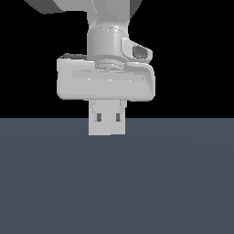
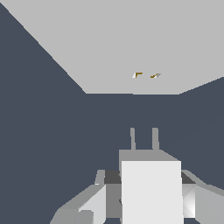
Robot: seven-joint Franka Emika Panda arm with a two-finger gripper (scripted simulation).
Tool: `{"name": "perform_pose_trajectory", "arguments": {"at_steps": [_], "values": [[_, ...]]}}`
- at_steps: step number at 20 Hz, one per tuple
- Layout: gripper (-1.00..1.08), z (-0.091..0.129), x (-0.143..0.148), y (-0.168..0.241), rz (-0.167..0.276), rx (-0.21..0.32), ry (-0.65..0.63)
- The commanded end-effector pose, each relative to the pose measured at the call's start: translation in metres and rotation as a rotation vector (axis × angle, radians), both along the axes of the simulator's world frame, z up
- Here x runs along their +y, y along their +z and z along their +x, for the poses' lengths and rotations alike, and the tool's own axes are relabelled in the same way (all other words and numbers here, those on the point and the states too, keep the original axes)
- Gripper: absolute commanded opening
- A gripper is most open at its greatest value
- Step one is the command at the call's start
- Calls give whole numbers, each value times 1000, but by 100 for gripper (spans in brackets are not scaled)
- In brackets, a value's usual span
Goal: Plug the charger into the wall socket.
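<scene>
Fingers [image 2: 94, 203] of our pale grey gripper [image 2: 151, 199] close on the small white cube-like charger [image 2: 151, 192], pressing its two sides; low in the wrist frame we see the block filling the narrow gap between them. Two thin grey prongs [image 2: 144, 138] stick out of the block's far face, side by side, toward the flat white square wall socket [image 2: 109, 43] that fills the upper part of that frame. We make out two tiny yellowish holes [image 2: 145, 75] near the plate's lower edge, roughly in line with the prongs and apart from them, with dark blue-grey floor [image 2: 43, 131] between. In the exterior view, the gripper [image 1: 106, 123] hangs at upper centre of the frame, a black background above the floor [image 1: 117, 183]. There, the pale block behind its fingers is the wall socket.
</scene>
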State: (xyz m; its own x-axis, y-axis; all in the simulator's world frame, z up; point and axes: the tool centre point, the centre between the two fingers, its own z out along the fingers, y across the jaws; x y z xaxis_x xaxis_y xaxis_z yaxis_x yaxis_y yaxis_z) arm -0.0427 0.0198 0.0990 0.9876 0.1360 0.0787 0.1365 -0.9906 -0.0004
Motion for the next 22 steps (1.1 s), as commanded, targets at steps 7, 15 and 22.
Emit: {"name": "perform_pose_trajectory", "arguments": {"at_steps": [7,15,22], "values": [[-100,0,-1,1,0,0,-11],[-100,15,1,1,0,0,-11],[-100,41,4,1,0,1,-12]]}}
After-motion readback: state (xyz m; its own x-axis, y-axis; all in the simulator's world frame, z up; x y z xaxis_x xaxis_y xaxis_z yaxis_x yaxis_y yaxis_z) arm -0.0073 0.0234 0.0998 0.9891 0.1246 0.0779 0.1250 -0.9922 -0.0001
